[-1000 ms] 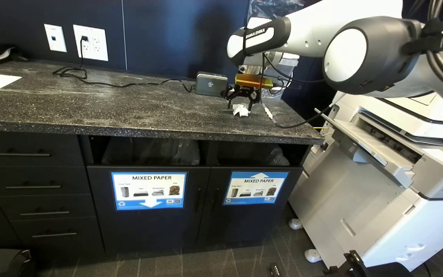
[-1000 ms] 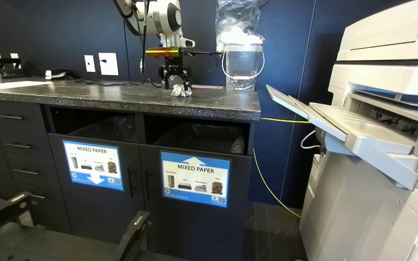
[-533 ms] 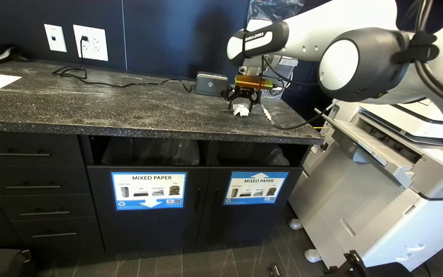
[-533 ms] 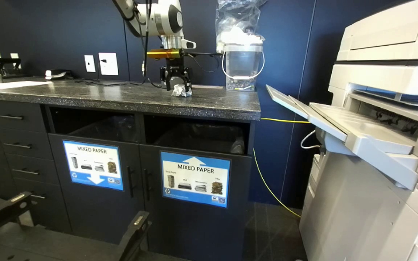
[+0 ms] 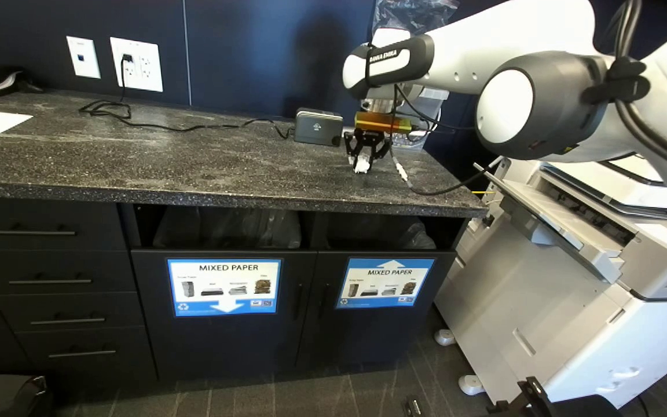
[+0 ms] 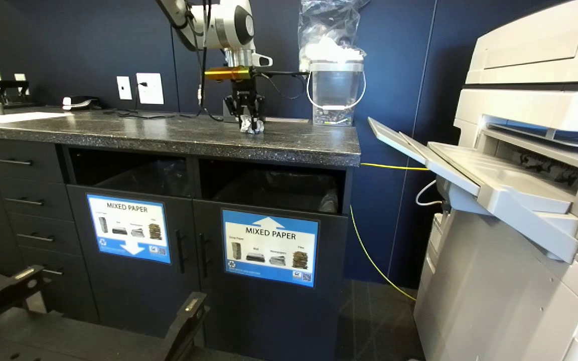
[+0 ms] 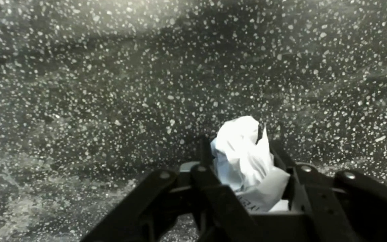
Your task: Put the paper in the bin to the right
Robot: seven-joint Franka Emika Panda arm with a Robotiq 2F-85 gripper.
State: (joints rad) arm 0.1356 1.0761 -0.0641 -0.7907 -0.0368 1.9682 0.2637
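Observation:
A crumpled white paper point(image 5: 362, 166) with some dark print sits on the dark speckled countertop, near its right end. My gripper point(image 6: 252, 125) points straight down over it. In the wrist view the paper point(image 7: 244, 158) fills the gap between the two black fingers point(image 7: 205, 153), which press it from both sides. Its lower part seems to rest on the counter still. Below the countertop, the bin to the right point(image 6: 329, 201) is a dark open compartment with a clear liner. On its door is a blue-and-white MIXED PAPER label point(image 6: 270, 248) with an upward arrow.
Beside that bin is a left compartment point(image 5: 229, 229) with its own MIXED PAPER label. A small dark box point(image 5: 318, 126) stands close behind the gripper. A clear bucket point(image 6: 336, 93) is at the back right. A large printer point(image 5: 542, 278) flanks the cabinet. A cable crosses the counter.
The fingers have drawn together around the paper and squeezed it narrower. In an exterior view the arm's elbow has sunk and shifted a little left, while the hand stays almost in place.

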